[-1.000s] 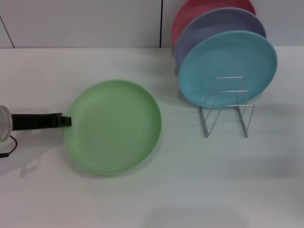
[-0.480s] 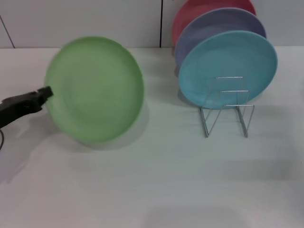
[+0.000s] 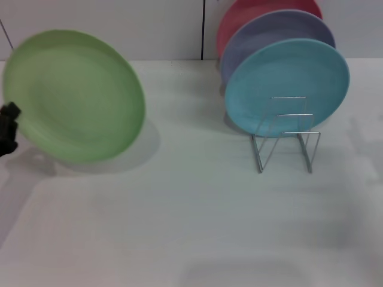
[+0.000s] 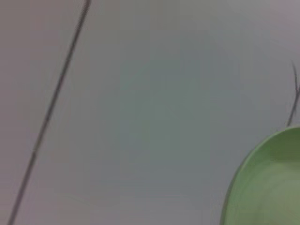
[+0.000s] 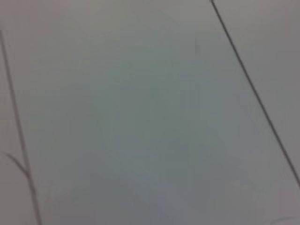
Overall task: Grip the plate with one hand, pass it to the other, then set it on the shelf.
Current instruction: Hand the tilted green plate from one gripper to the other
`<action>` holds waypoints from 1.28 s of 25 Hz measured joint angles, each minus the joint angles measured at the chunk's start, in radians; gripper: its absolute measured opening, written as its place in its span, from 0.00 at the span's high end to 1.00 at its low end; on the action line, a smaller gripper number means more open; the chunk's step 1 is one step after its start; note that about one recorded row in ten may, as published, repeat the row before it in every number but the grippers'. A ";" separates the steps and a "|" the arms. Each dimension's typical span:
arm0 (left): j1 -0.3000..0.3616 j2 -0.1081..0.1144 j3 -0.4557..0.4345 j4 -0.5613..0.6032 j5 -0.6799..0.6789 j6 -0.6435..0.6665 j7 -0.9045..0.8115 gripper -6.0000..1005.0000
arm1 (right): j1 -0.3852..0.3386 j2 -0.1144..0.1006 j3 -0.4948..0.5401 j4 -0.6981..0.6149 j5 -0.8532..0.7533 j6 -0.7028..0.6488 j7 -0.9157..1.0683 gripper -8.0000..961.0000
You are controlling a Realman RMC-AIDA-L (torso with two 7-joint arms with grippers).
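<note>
The light-green plate (image 3: 75,95) hangs off the table at the far left of the head view, tipped up so its face turns toward the camera. My left gripper (image 3: 11,118) is shut on its left rim, and only the black tip shows at the picture's edge. An arc of the plate's rim (image 4: 262,187) shows in a corner of the left wrist view. The shelf (image 3: 286,142), a small silver wire rack, stands on the table to the right, well apart from the plate. My right gripper is out of view, and the right wrist view shows only a plain grey surface.
A turquoise-blue plate (image 3: 287,86) stands upright at the rack, with a lavender plate (image 3: 269,36) and a red plate (image 3: 251,12) leaning behind it. The white table (image 3: 191,227) spreads across the front, and a wall runs along the back.
The left gripper has lifted the green plate off the table, carried it up and to the left, and tipped it from flat to a slant.
</note>
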 joint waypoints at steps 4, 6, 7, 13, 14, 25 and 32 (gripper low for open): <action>-0.012 -0.003 0.000 -0.060 -0.068 -0.049 0.084 0.95 | -0.019 0.000 -0.033 0.041 0.000 -0.030 -0.011 0.22; -0.024 -0.005 0.000 -0.095 -0.095 -0.077 0.127 0.95 | -0.029 0.000 -0.068 0.078 0.000 -0.056 -0.045 0.22; -0.034 -0.006 0.000 -0.114 -0.104 -0.090 0.150 0.95 | -0.033 -0.001 -0.106 0.128 -0.001 -0.070 -0.100 0.22; -0.054 -0.007 0.000 -0.139 -0.124 -0.097 0.187 0.95 | -0.013 -0.004 -0.199 0.274 -0.002 -0.038 -0.240 0.22; -0.057 -0.008 0.000 -0.144 -0.129 -0.097 0.190 0.95 | -0.013 -0.004 -0.199 0.274 -0.002 -0.038 -0.240 0.22; -0.091 -0.007 0.007 -0.214 -0.154 -0.119 0.193 0.94 | 0.059 0.001 -0.279 0.412 -0.016 0.163 -0.249 0.22; -0.107 -0.007 0.019 -0.253 -0.148 -0.124 0.193 0.94 | 0.061 0.007 -0.284 0.434 -0.038 0.254 -0.249 0.22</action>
